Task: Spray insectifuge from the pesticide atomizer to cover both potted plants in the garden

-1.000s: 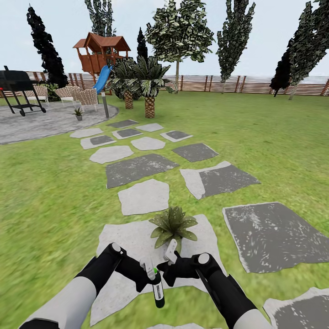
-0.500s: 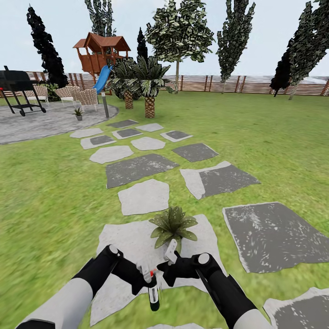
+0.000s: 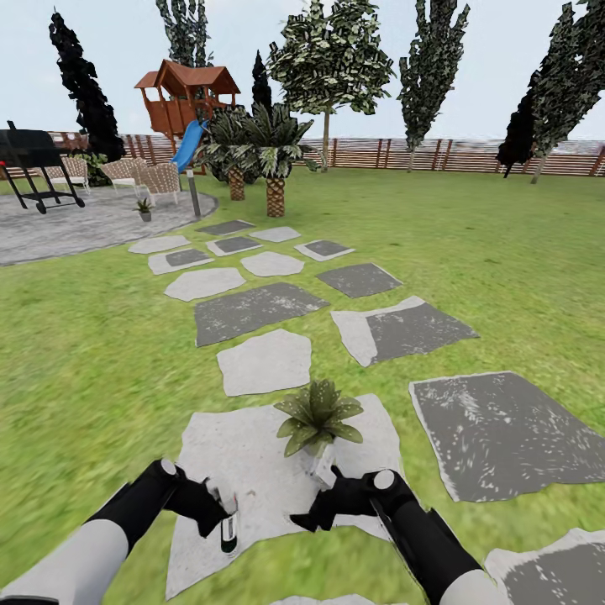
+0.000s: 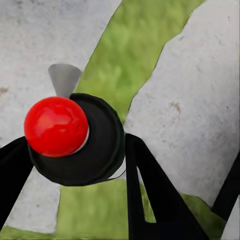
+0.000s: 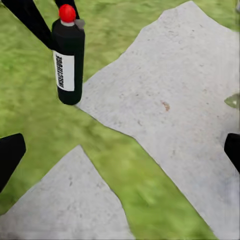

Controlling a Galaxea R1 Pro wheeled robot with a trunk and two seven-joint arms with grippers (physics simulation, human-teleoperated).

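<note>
1. The left gripper (image 3: 220, 511) has swung out toward the left edge of the big pale stepping stone (image 3: 252, 454) since a second ago, carrying the spray bottle (image 3: 228, 528) away from the right gripper (image 3: 323, 481), beside which it hung earlier; the camera itself has not moved.
2. The left gripper is clenched on the spray bottle, its dark fingers (image 4: 150, 195) pressed to either side of the black body in the left wrist view.
3. The right gripper stands spread apart and empty, its finger tips showing at opposite edges of the right wrist view.
4. A pot hidden under the leaves holds a potted plant (image 3: 319, 415), a low rosette of pointed, pale-streaked green leaves, at the far edge of the same stone.
5. A second potted plant (image 3: 144, 206) sits far off on the grey patio (image 3: 76, 227).
6. The spray bottle (image 5: 68, 60) is slim and black, with a red ball on top and a white label with sideways lettering; it hangs over the grass beside the stone.
</note>
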